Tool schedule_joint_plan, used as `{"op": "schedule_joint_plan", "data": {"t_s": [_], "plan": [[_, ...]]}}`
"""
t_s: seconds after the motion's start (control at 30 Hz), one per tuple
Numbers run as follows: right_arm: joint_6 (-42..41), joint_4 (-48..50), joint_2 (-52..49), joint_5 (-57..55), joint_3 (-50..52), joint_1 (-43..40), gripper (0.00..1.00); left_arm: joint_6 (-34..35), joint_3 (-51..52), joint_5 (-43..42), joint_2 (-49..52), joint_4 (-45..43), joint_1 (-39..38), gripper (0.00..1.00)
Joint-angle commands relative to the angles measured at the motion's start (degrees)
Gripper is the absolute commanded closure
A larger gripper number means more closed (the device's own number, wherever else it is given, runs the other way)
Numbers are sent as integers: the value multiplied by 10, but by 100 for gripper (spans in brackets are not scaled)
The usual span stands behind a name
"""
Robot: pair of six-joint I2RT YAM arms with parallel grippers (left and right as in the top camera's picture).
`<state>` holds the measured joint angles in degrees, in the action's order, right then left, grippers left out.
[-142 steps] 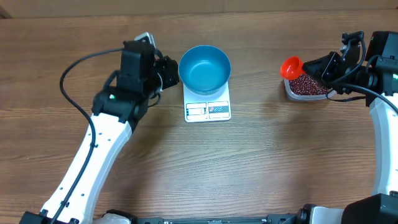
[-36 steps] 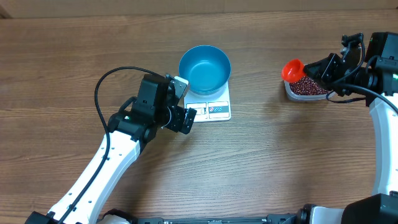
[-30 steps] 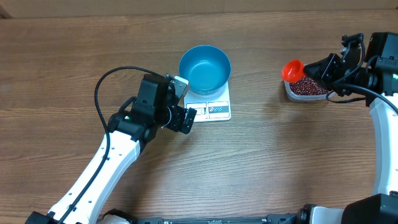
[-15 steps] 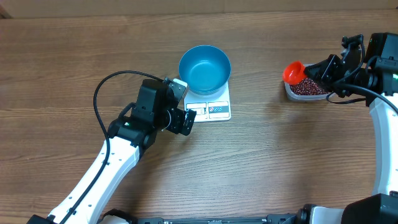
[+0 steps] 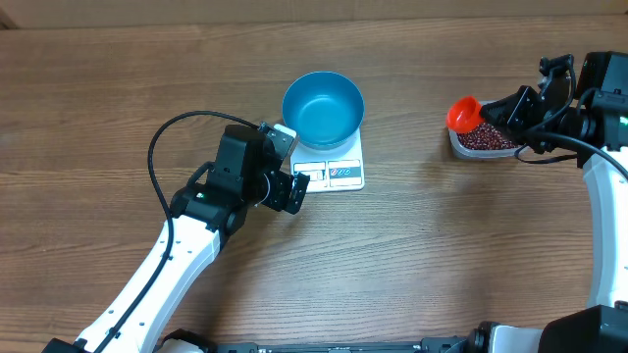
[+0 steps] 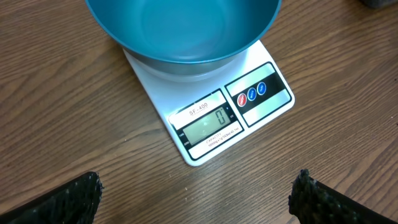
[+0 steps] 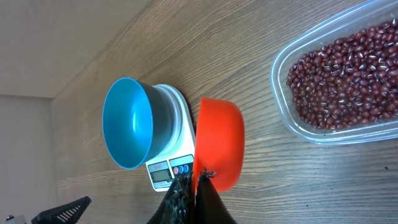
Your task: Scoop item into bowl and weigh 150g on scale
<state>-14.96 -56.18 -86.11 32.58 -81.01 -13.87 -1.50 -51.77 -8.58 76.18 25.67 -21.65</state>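
Wood tabletop (image 5: 412, 255): blue bowl (image 5: 323, 108) sits on scale (image 5: 329, 174) nr far edge, centre, display (image 6: 208, 127) at 0, prob. so only added wt counts. Clear tub (image 5: 486, 149) nr right edge. By scale's front-left corner, left gripper (image 5: 290, 165) spread, empty; right gripper (image 7: 194, 180) pinches red scoop (image 5: 462, 113) over tub's left end, poised for beans (image 5: 484, 137).

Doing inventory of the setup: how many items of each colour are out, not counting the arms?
Blue: 1, bowl
White: 1, scale
Red: 1, scoop
Clear: 1, tub
Total: 4
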Motion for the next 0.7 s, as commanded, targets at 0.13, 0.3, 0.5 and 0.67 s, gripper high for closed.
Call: {"op": "schedule_joint_plan", "data": {"t_s": [0.13, 0.3, 0.5, 0.67], "plan": [[4, 5, 2, -2, -4, -1, 96, -6, 6, 0, -13, -5, 3, 1], [2, 4, 3, -1, -4, -1, 96, 0, 6, 0, -13, 0, 3, 0], [3, 3, 2, -2, -4, -1, 96, 19, 6, 0, -13, 0, 3, 1], [3, 3, 2, -2, -4, -1, 96, 19, 6, 2, -13, 0, 3, 0]]}}
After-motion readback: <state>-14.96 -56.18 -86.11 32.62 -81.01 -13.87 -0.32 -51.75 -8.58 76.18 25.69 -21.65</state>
